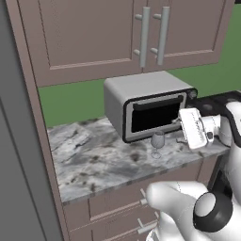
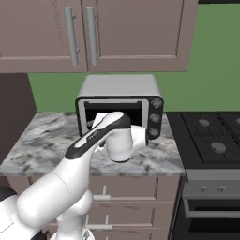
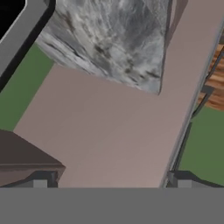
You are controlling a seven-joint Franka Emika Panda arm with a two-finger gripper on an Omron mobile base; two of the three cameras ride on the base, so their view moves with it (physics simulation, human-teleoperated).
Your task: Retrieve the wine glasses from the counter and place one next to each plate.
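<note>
Near the front edge of the worktop (image 1: 89,160), just before the toaster oven (image 1: 146,110), you have one wine glass (image 1: 157,143) standing upright. Beside it on the right hangs your hand (image 1: 181,129), jaws spread wide, grasping nothing.

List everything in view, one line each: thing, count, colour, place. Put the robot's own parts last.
wine glass: one seen, translucent grey, upright on the counter in front of the toaster oven.
toaster oven: one, silver with a dark door, at the back of the counter.
counter: one, grey-white marbled, on mauve-brown drawers.
wall cabinets: two doors, mauve-brown with silver handles, above the counter.
wall: green, behind the counter.
stove: one, black hob with burners, right of the counter.
arm: one, white with dark joints, reaching over the counter.
end effector: one, white, right of the glass, open.
</note>
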